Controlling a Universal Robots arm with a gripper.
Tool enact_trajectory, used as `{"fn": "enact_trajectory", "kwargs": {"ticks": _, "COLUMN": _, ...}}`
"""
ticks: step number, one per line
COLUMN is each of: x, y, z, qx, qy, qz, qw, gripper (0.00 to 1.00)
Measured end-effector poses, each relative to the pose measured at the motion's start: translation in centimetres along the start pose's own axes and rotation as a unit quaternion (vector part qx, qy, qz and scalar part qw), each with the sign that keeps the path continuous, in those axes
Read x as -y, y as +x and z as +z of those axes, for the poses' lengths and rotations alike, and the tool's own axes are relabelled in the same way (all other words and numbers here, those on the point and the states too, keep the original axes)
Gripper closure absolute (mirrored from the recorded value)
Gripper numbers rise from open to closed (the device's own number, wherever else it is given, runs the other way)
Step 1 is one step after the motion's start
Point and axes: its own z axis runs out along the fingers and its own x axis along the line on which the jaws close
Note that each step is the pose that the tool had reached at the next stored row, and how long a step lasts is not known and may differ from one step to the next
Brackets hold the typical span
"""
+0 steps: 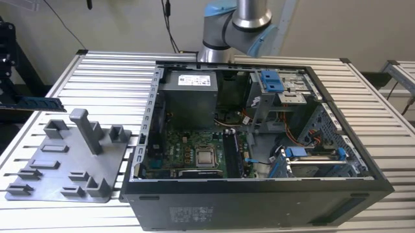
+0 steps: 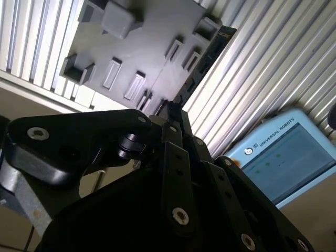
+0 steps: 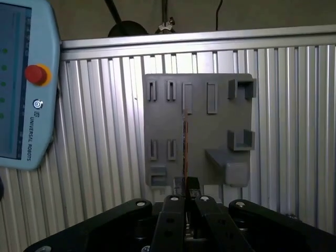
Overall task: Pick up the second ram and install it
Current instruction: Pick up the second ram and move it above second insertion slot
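Your fingers (image 3: 192, 185) are clamped on the long, thin, dark memory stick (image 2: 215, 44), which hangs edge-on over the grey plastic fixture tray (image 3: 199, 115). The tray sits on the ribbed metal tabletop (image 1: 97, 68), beside the open black computer case (image 1: 259, 204).

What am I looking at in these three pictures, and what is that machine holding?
This is one robot arm at a slatted table. The exterior view looks on from off the arm; both wrist views come from cameras riding near its end effector. On the table sit an open computer case and a grey fixture tray. The end effector is shut on the second ram, a thin memory stick, held in the air near the tray. The pale blue device is a control tablet.
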Motion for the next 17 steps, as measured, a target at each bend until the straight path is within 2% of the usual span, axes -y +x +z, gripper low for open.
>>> {"fn": "enact_trajectory", "kwargs": {"ticks": 17, "x": 3.93, "y": -0.33, "z": 0.01, "qx": 0.0, "qy": 0.0, "qz": 0.0, "qw": 1.0, "gripper": 0.86}}
